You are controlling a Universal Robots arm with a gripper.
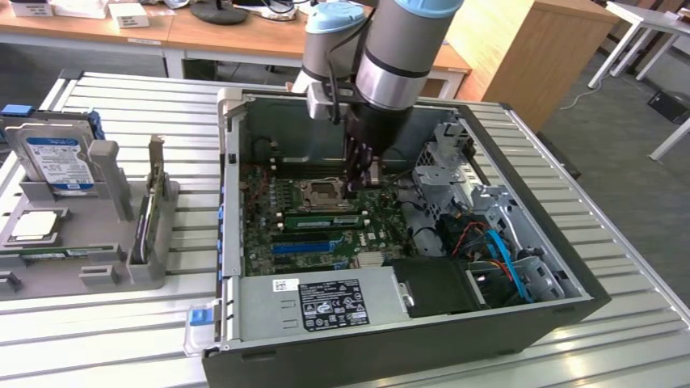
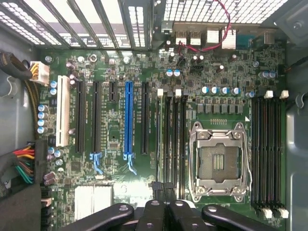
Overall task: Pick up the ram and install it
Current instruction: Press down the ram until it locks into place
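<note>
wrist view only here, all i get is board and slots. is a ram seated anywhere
Observer: Yes. Seen from the side, a green ram stick stands in a slot between the CPU socket and the blue slot.
Operator: where's the gripper then
Observer: The gripper is low inside the open case, beside the socket on the exterior view's right.
Operator: anything outside the case
Observer: A grey tray on the exterior view's left holds a blue-labelled hard drive.
</note>
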